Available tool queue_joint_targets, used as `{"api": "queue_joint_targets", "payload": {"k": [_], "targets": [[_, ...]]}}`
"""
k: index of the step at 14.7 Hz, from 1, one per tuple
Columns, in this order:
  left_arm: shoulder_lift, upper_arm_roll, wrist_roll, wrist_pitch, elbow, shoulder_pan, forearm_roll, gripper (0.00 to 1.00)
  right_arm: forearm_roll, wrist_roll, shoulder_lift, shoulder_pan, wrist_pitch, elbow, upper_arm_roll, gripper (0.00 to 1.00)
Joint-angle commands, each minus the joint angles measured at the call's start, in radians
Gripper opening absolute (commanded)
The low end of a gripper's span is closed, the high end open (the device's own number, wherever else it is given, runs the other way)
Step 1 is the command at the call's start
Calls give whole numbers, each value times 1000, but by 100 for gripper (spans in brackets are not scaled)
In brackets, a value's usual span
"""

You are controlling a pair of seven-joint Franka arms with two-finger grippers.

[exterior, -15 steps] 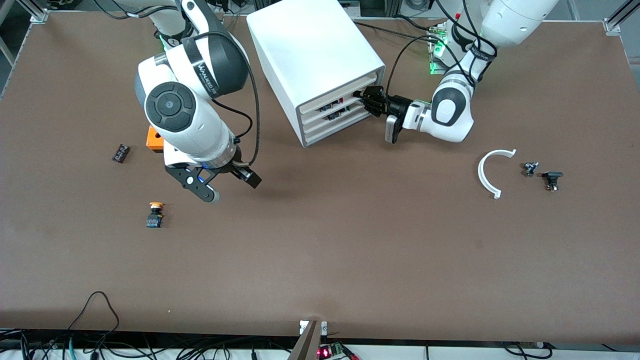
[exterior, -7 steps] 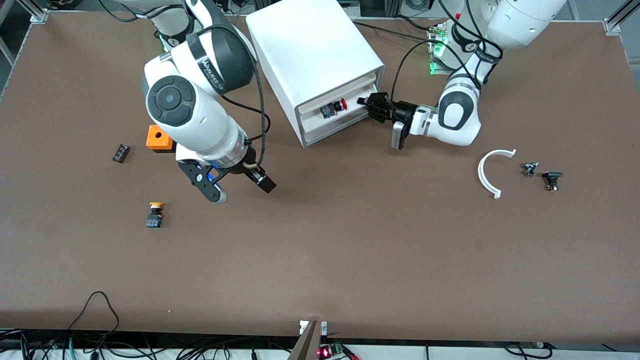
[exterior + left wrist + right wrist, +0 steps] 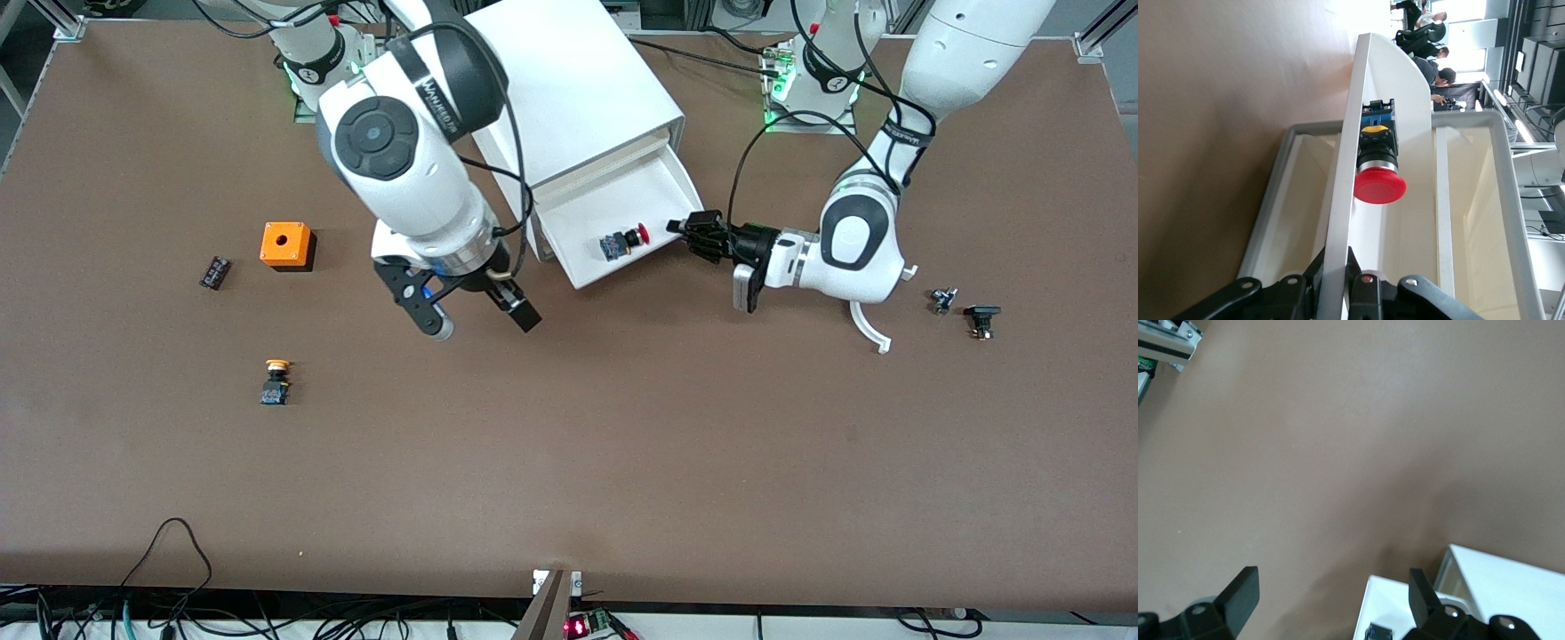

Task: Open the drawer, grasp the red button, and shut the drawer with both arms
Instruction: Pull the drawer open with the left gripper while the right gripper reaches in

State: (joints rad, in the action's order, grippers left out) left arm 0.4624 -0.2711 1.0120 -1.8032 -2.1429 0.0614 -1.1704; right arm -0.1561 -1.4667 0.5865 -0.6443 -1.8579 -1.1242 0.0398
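The white cabinet (image 3: 569, 98) stands at the back of the table. Its middle drawer (image 3: 613, 200) is pulled far out. The red-capped button (image 3: 622, 240) lies on its side in the drawer, and shows in the left wrist view (image 3: 1378, 175). My left gripper (image 3: 693, 233) is shut on the drawer's front wall (image 3: 1341, 220) at the corner toward the left arm's end. My right gripper (image 3: 480, 316) is open and empty over the bare table, beside the drawer's other corner (image 3: 1405, 613).
An orange box with a hole (image 3: 286, 246), a small black part (image 3: 214, 272) and an orange-capped button (image 3: 276, 380) lie toward the right arm's end. A white curved piece (image 3: 867, 329) and two small dark parts (image 3: 965, 311) lie toward the left arm's end.
My left gripper has pulled the drawer out toward the front camera, uncovering the red-capped button. My right arm has swung from near the orange box to beside the drawer.
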Motion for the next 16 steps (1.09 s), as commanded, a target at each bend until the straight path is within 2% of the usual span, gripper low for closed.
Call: {"api": "queue_joint_targets", "payload": {"k": [1,4,5,6,8,10,14,16], "targets": [[61,10,-56,-36,105,20,95,0,-17,-101,39,-46,-30,41,6,99],[76,10,-81,-30,149,41,153,0,-17,-207,73,-83,-46,43,5,99],[75,10,-82,-30,153,47,159,10,-17,-240,85,-96,-59,43,5,99],[73,10,-81,-28,155,57,164,99,-17,-271,99,-110,-69,56,6,99],[59,10,-82,-27,169,60,193,100,-17,-325,147,-129,-78,104,5,99],[41,10,-131,17,225,83,285,100,-17,-356,171,-155,-122,109,6,99],[39,9,-396,220,460,90,493,100,-17,-402,213,-181,-205,109,6,99],[35,4,-490,287,544,89,596,100,-16,-408,237,-196,-236,109,8,99]]}}
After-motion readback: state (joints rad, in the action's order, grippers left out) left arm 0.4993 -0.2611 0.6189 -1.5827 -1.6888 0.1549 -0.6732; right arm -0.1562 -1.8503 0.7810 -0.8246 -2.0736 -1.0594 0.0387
